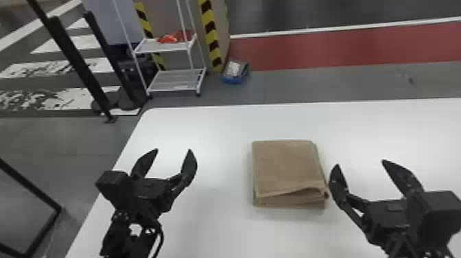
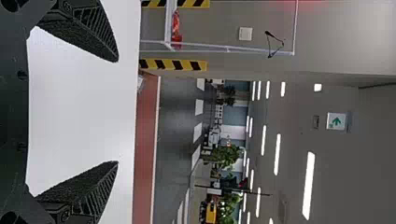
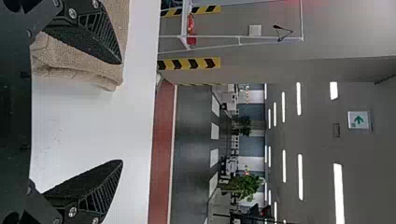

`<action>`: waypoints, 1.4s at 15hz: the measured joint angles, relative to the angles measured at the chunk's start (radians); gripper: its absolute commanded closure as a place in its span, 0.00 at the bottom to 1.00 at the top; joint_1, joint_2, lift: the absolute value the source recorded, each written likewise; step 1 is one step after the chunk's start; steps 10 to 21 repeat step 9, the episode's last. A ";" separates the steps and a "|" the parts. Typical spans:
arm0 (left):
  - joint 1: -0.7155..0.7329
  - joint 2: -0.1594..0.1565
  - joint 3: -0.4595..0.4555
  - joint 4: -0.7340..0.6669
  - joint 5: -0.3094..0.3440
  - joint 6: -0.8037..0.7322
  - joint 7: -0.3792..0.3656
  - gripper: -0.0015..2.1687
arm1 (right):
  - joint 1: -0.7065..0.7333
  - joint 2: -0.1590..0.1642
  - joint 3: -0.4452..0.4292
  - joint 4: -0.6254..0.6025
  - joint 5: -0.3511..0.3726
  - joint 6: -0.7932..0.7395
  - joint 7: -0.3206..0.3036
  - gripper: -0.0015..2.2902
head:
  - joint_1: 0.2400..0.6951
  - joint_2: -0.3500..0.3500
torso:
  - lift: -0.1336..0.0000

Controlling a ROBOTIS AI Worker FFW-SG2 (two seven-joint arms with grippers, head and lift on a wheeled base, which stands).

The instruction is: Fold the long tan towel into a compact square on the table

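The tan towel (image 1: 286, 166) lies on the white table as a compact, roughly square stack, its layered folds showing along the near edge and a slight gap near the near right corner. To its left, my left gripper (image 1: 174, 150) stands open and apart from it. On the right side, my right gripper (image 1: 360, 163) is also open, one finger close beside the towel's right edge; whether they touch I cannot tell. Bare table lies behind the left gripper (image 2: 116, 112) in the left wrist view. In the right wrist view, part of the towel (image 3: 77, 58) shows behind one finger of the right gripper (image 3: 122, 112).
The white table (image 1: 205, 127) has its left edge beneath the left arm and its far edge beyond the towel. Past it stand a white wire shelf (image 1: 175, 80), striped yellow-black posts (image 1: 211, 34), a small blue box (image 1: 235, 71) on the floor and black barrier posts (image 1: 79, 65).
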 measured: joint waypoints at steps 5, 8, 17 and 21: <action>0.008 0.000 0.002 -0.017 -0.003 0.005 0.000 0.05 | -0.006 -0.003 0.007 0.000 -0.005 0.011 0.000 0.06 | 1.00 0.83 | 0.06; 0.009 0.001 0.003 -0.020 -0.003 0.009 0.002 0.05 | -0.007 -0.003 0.008 -0.002 -0.006 0.014 0.000 0.06 | 1.00 0.83 | 0.06; 0.008 0.002 0.003 -0.020 -0.003 0.011 0.003 0.05 | -0.008 -0.003 0.009 -0.002 -0.006 0.017 0.000 0.06 | 1.00 0.83 | 0.06; 0.008 0.002 0.003 -0.020 -0.003 0.011 0.003 0.05 | -0.008 -0.003 0.009 -0.002 -0.006 0.017 0.000 0.06 | 1.00 0.83 | 0.06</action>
